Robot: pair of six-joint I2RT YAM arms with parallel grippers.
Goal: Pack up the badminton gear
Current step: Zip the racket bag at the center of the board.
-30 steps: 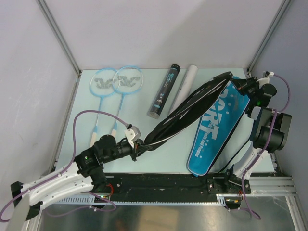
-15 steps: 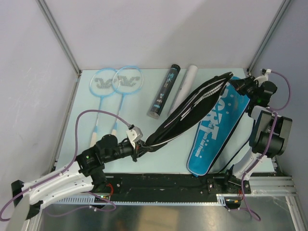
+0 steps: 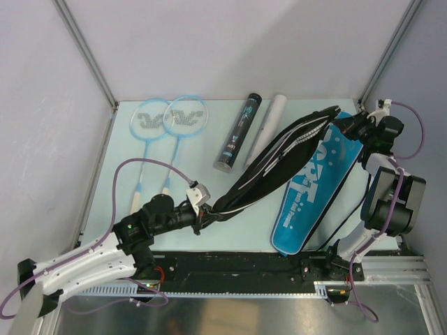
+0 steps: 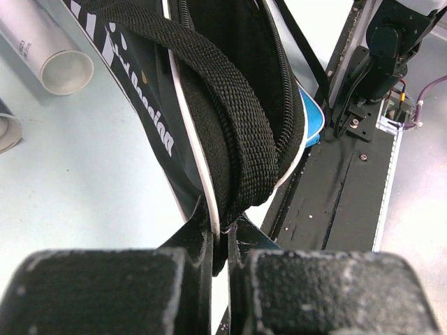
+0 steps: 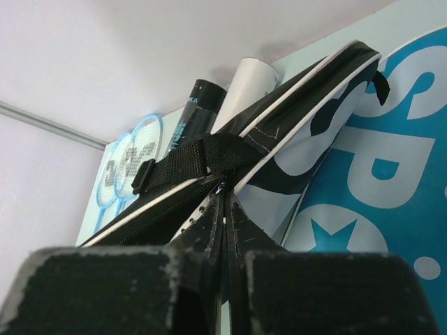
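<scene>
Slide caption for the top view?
The left gripper and right gripper hold black bag by its ends; blue bag, rackets and tubes lie nearby.

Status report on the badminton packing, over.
Left pincer shut on narrow end of black racket-shaped fabric bag. Right pincer shut on its wide end. Light-blue rackets, black tube, white tube loose on table.

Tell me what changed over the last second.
The black bag, strung between both arms, rolled so its zippered opening faces up more. The left gripper crept slightly right. It and the right gripper stay shut on the bag. The blue bag, light-blue rackets, black tube and white tube are unmoved.
</scene>
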